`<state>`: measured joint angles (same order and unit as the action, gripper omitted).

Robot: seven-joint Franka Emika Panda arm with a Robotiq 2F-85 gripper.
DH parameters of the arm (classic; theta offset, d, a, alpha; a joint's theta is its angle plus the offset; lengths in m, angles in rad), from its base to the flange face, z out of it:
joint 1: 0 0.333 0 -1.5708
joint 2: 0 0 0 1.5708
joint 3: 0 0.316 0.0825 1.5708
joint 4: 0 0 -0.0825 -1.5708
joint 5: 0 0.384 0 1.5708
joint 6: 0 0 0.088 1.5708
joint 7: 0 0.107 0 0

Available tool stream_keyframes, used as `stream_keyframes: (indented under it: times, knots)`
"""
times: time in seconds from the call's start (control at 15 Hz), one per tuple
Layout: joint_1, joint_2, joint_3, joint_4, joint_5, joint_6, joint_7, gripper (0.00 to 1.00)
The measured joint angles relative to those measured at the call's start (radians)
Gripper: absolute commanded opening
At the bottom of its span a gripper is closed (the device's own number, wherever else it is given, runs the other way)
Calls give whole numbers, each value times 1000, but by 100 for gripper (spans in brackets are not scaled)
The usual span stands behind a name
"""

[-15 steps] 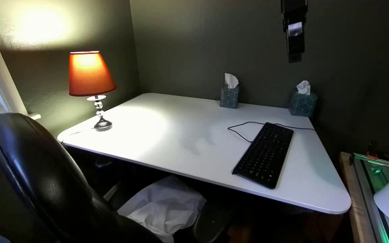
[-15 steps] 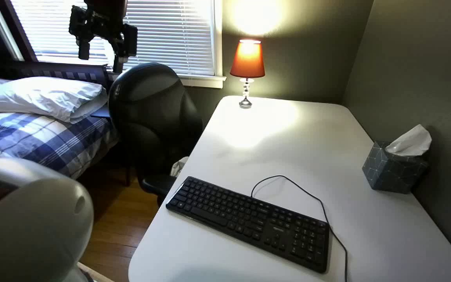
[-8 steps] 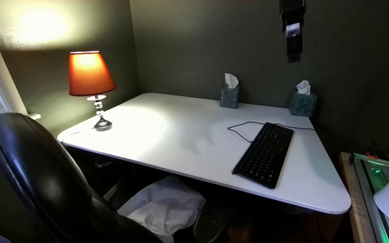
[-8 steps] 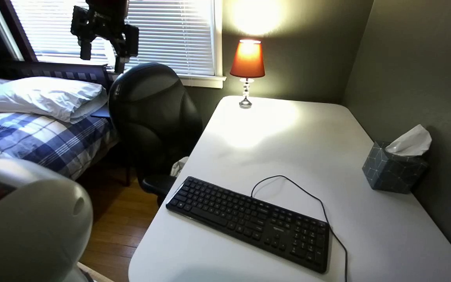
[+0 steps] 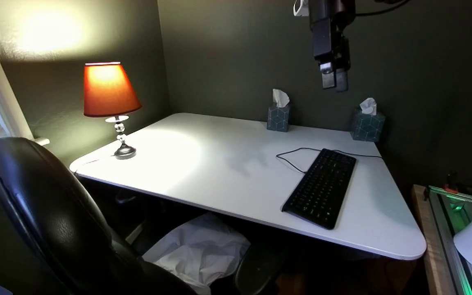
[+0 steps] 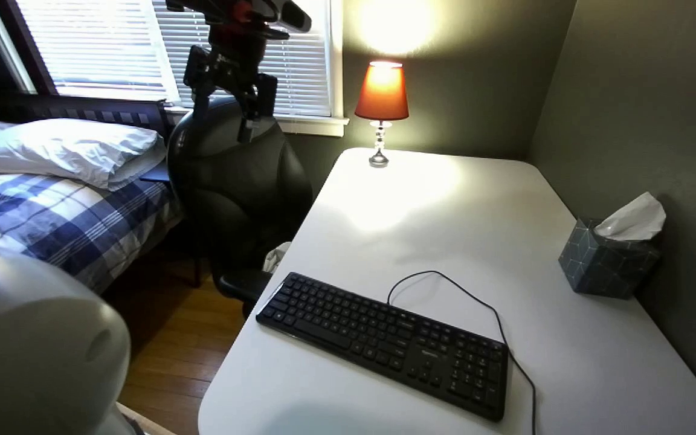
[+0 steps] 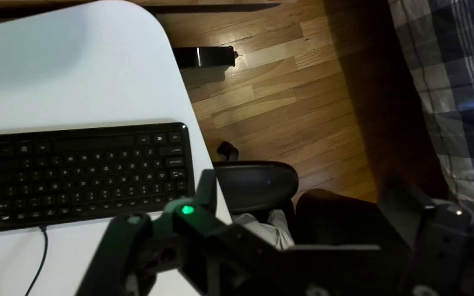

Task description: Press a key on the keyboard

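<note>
The black keyboard (image 5: 322, 186) lies flat on the white desk (image 5: 228, 147), near the desk's front edge. It also shows in an exterior view (image 6: 378, 344) and at the left of the wrist view (image 7: 84, 176). Its thin dark cable (image 6: 472, 293) curves away behind it. My gripper (image 6: 224, 119) is open, its fingers spread wide with nothing between them. It hangs high in the air, well above desk height, and also shows in an exterior view (image 5: 335, 84). In the wrist view the gripper (image 7: 300, 185) is over the chair and floor, to the right of the keyboard.
An orange lamp (image 5: 111, 90) stands at the desk's far end. Tissue boxes (image 5: 278, 116) stand along the wall side. A black office chair (image 6: 236, 181) is at the front edge, its armrest (image 7: 257, 184) close to the desk. A bed (image 6: 70, 205) stands beyond.
The gripper has moved left and lower in an exterior view, and right and slightly lower in an exterior view, turning somewhat. It stays open. The keyboard has not moved.
</note>
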<state>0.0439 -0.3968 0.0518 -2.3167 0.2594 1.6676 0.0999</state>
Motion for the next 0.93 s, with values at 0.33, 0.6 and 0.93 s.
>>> stream_keyframes:
  times: [0.33,0.6,0.93]
  knots:
    - [-21,30,-6,-36,-171,81,-75,100]
    - [-22,33,-6,-51,-209,99,-86,100]
    - [-21,33,-5,-51,-214,99,-87,100]
